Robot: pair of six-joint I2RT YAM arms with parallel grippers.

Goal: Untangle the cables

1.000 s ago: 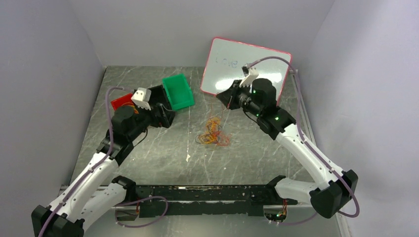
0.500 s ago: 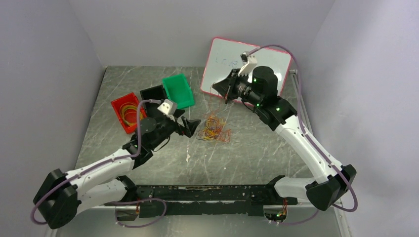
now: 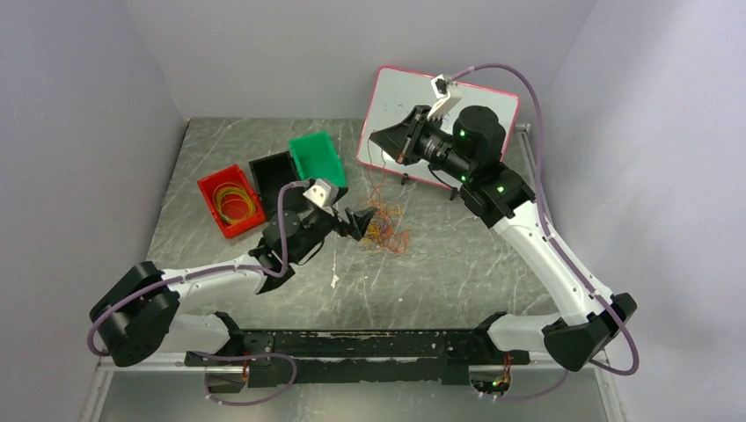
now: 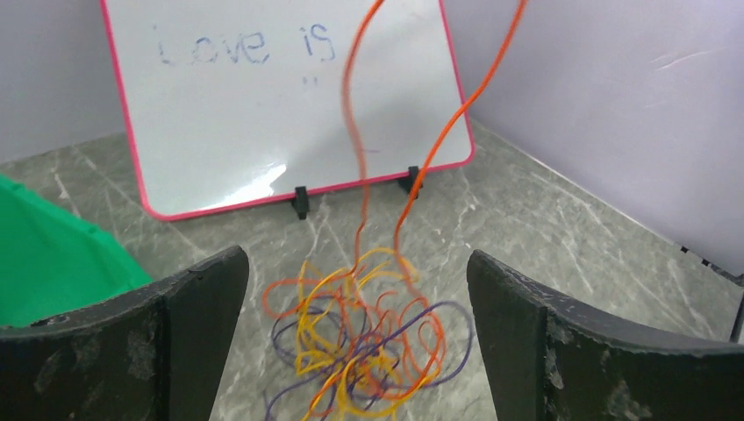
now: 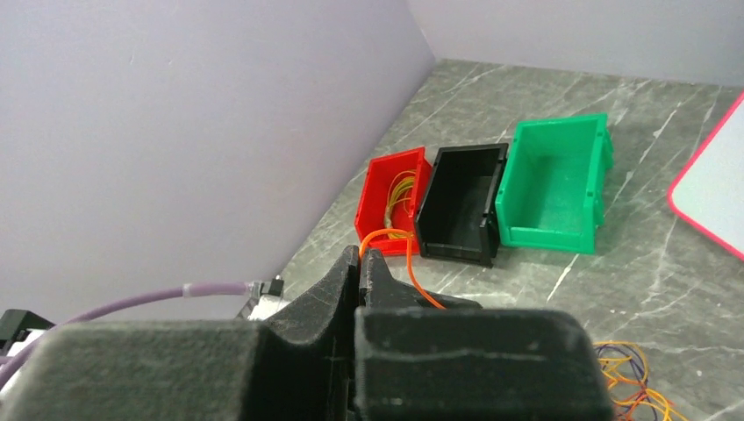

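Marble tabletop (image 3: 457, 272), room nearside, cables (image 4: 360, 342) heaped centre, left hand (image 3: 359, 223) wide well above heap edge, right hand (image 5: 361, 259) prob. clamping orange strand (image 5: 412, 274)

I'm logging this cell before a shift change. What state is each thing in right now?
left gripper: open, well above the cable tangle's edge.
right gripper: shut on the orange cable, raised.
orange cable: stretched up from the tangle.
cable tangle: knotted, lying on the table.
red bin: holds yellow loops.
black bin: empty.
green bin: empty.
whiteboard: propped upright, written on.
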